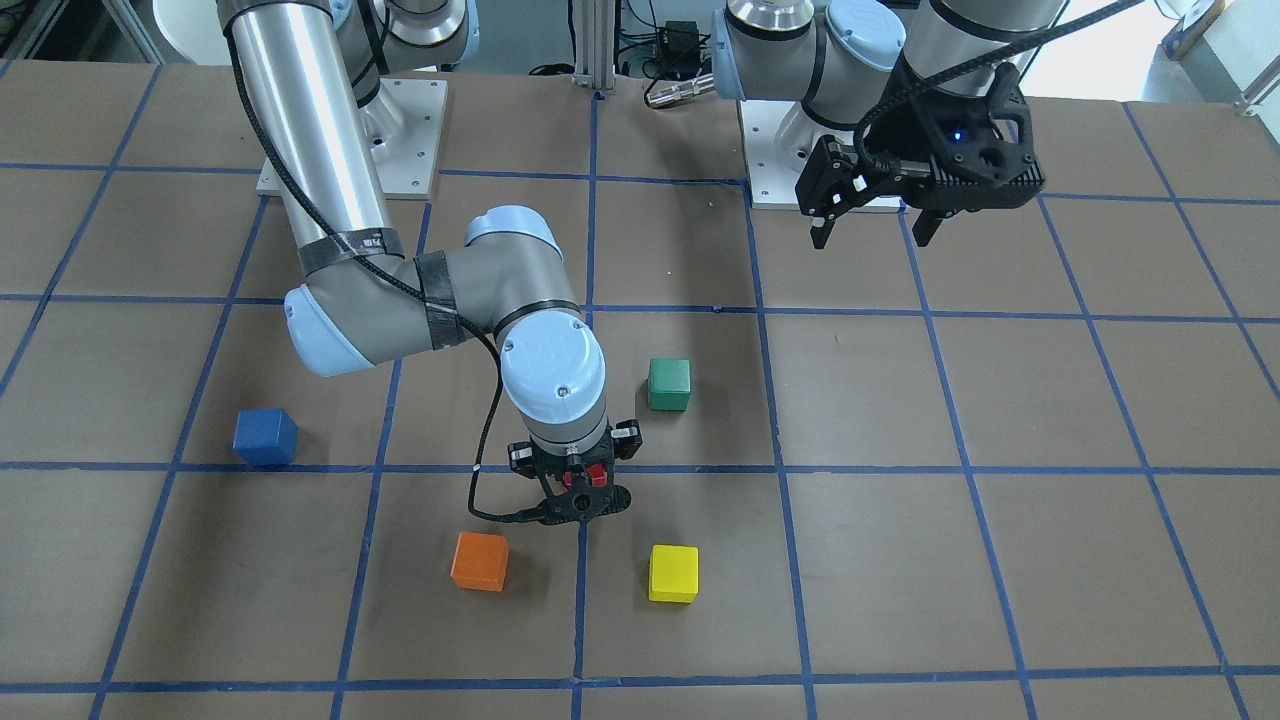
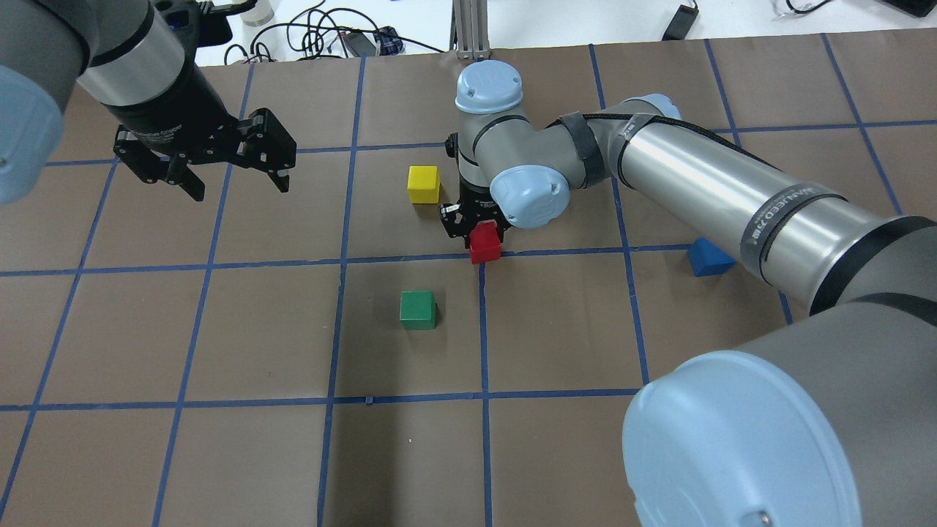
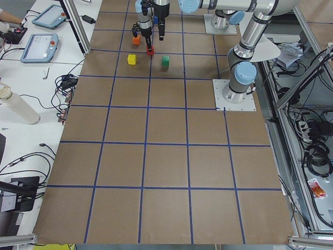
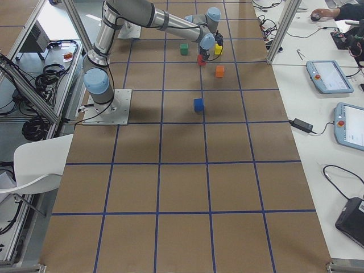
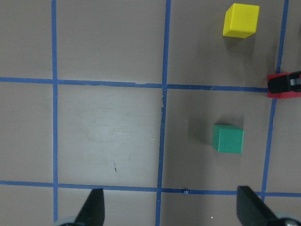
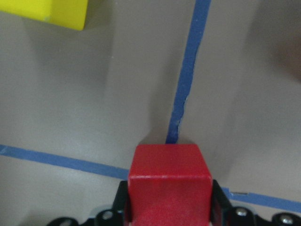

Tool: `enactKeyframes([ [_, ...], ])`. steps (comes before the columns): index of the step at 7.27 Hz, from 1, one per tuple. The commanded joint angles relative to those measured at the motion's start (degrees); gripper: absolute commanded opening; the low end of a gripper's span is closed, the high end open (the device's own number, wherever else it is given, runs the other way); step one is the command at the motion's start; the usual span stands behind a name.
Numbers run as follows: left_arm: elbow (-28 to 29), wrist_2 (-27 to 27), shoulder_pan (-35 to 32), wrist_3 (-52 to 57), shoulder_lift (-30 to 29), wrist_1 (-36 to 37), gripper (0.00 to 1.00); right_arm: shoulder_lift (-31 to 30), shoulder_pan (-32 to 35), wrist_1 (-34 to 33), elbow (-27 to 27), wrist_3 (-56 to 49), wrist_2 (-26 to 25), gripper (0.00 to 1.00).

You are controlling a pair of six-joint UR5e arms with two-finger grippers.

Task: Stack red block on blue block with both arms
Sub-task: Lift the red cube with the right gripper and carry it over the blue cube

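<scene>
The red block [image 6: 168, 186] is clamped between the fingers of my right gripper [image 2: 484, 241], low over a blue tape line in the middle of the table; whether it touches the table I cannot tell. It also shows in the overhead view [image 2: 484, 245]. In the front view the right gripper [image 1: 581, 492] mostly hides it. The blue block [image 1: 265, 437] sits alone on the table, well to the robot's right of the red block, partly hidden by the right arm in the overhead view [image 2: 707, 258]. My left gripper [image 2: 239, 187] hangs open and empty above the table, far from both blocks.
A green block [image 2: 418, 309] lies near the robot's side of the red block. A yellow block [image 2: 423, 184] lies just beyond the right gripper. An orange block [image 1: 479, 561] lies on the far side, between the gripper and the blue block. The brown table [image 1: 1000, 400] carries a blue tape grid.
</scene>
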Motion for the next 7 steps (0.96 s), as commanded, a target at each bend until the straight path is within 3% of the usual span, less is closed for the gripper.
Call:
enactKeyframes([
  [1,0.0,-0.3,0.0,-0.1,0.1,0.0,1.0,-0.7,-0.2,2.8,-1.0,0.0,-0.1,0.0],
  [3,0.5,-0.3,0.0,-0.1,0.0,0.0,1.0,-4.6,-2.2,9.3,-2.7,-0.2,-0.7,0.0],
  [5,0.2,-0.3,0.0,-0.1,-0.1,0.1,1.0,-10.7,-7.9,19.8,-2.9,-2.4,-0.7,0.0],
  [7,0.3,-0.3,0.0,-0.1,-0.1,0.1,1.0,-15.8,-15.0,25.8,-2.8,-9.4,-3.5,0.0],
])
